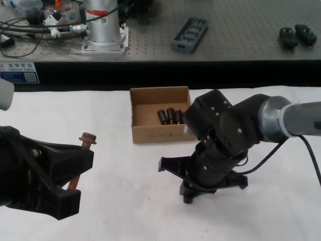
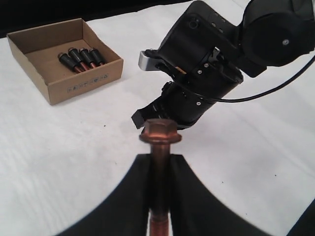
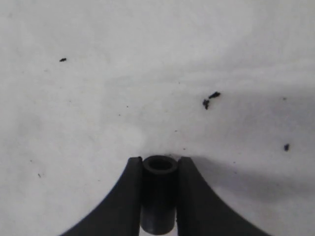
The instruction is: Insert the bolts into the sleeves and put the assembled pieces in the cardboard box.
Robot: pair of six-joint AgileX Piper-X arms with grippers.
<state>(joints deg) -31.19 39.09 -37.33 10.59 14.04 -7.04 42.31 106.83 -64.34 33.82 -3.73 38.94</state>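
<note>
My left gripper (image 2: 158,162) is shut on a copper bolt (image 2: 159,147) with a flanged hex head; in the high view the bolt (image 1: 86,143) sticks up from that gripper (image 1: 75,170) at the left front of the bench. My right gripper (image 3: 159,169) is shut on a black sleeve (image 3: 159,194), its open bore facing sideways just above the white cloth. In the high view the right gripper (image 1: 193,191) points down at the cloth in front of the cardboard box (image 1: 150,131). The box (image 2: 83,81) holds four assembled pieces (image 1: 170,116).
The white cloth (image 1: 125,201) covers the bench, with a few dark specks (image 3: 210,100) under the right gripper. Behind it lies a perforated metal table with a metal post (image 1: 103,25), cables, a grey rack (image 1: 189,33) and two dark green parts (image 1: 297,35).
</note>
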